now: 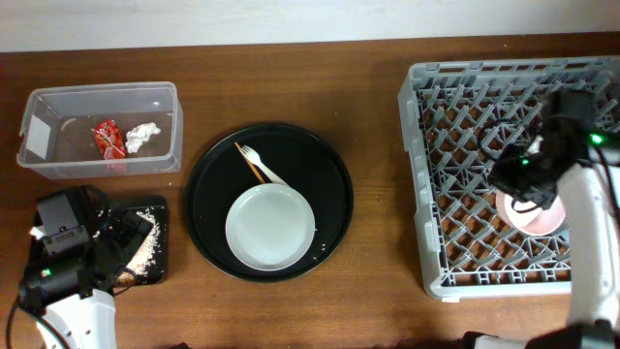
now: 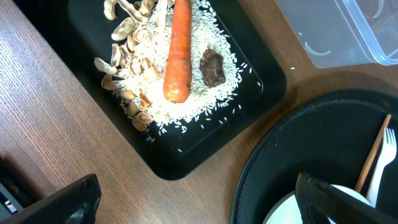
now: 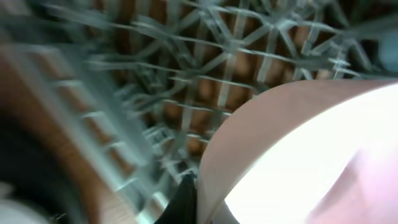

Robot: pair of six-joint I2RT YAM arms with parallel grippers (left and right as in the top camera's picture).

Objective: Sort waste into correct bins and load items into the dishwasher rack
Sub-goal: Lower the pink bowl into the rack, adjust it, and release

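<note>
Rice grains (image 2: 199, 102) under smooth carrot (image 2: 178, 50), glossy black tray (image 2: 205, 149)

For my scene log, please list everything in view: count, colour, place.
table: one, brown, underneath
rack: one, grey, right
bowl: one, pinkish white, in rack
round tray: one, black, centre
plate: one, grey, on round tray
fork: one, white, on round tray
stick: one, orange, beside fork
tub: one, clear, far left
wrapper: one, red, in tub
tissue: one, white, in tub
rectangular tray: one, black, near left
rice: heap, white, in rectangular tray
carrot: one, orange, on rice
lump: one, dark brown, on rice
shells: many, beige, beside rice
left end effector: one, black, open, by rectangular tray
right end effector: one, black, shut on bowl
</note>
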